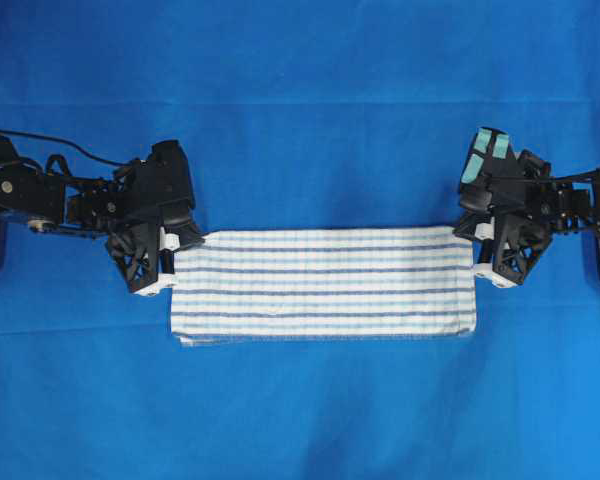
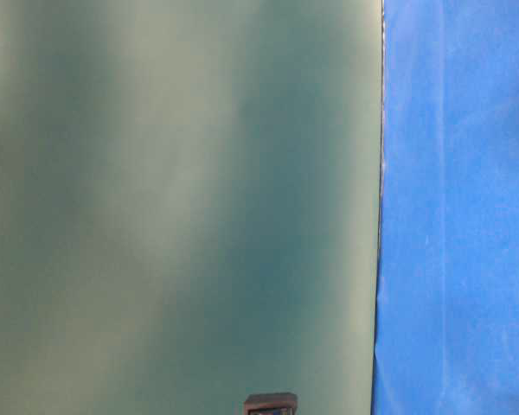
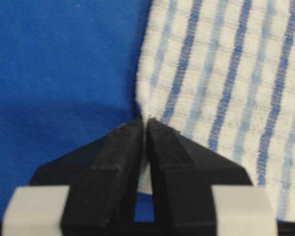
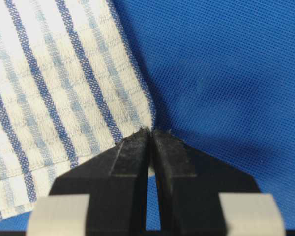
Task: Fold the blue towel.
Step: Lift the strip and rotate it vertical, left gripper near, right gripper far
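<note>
The blue-striped white towel point(image 1: 325, 285) lies flat on the blue covering point(image 1: 300, 100) of the tabletop as a long strip running left to right, and it already looks doubled over. Treat it as soft, light and limp: it will sag and drape from wherever you lift it, and a thin edge can slip out of a shallow pinch. Corners and short edges are your best holds, taken at both ends together so the cloth stays taut.

Your left claw point(image 3: 145, 129) sits at the towel's left short edge, jaws pressed together, with a sliver of the hem apparently nipped between the tips. Your right claw point(image 4: 150, 136) mirrors it at the right short edge, also closed tight on the corner. Both bites look shallow, so lift gently.

The table-level view shows nothing useful.
</note>
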Motion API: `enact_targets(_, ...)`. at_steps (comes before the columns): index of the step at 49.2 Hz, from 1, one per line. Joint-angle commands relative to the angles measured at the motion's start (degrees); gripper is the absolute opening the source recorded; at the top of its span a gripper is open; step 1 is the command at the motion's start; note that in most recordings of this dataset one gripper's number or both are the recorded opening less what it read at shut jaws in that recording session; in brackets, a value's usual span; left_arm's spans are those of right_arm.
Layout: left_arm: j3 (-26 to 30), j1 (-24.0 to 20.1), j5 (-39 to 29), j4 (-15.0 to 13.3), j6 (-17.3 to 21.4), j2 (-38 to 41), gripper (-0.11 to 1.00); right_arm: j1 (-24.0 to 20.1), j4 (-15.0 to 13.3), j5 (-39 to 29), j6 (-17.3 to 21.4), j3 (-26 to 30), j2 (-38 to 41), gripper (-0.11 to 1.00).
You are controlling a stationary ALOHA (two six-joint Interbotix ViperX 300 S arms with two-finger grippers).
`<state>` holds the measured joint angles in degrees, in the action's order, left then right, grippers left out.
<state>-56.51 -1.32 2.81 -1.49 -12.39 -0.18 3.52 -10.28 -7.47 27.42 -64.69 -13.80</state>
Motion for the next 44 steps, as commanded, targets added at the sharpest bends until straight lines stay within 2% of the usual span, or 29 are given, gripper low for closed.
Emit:
enact_targets(1, -0.09, 0.26, -0.62, 0.09, 0.0, -0.53, 0.01, 0.09, -0.09, 0.18, -0.09, 0.09, -1.23, 0.02)
enact_targets(13, 0.88, 0.26, -4.31, 0.0, 0.09, -4.48, 0.01, 0.09, -0.09, -1.67, -0.09, 0.35, -5.62, 0.02)
enact_targets(29, 5.8, 0.62, -15.73, 0.09, -0.53, -15.03, 0.01, 0.09, -0.09, -13.36, 0.35, 2.9, -20.13, 0.02)
enact_targets(36, 7.12, 1.49, -16.7, 0.09, -0.53, -17.23, 0.01, 0.0, 0.09, -18.19, 0.62, 3.52, -26.89, 0.02)
enact_targets(44, 8.0, 2.37, -16.79, 0.09, -0.97, -18.11, 0.01, 0.0, 0.09, -20.21, 0.79, 3.52, -31.64, 0.02)
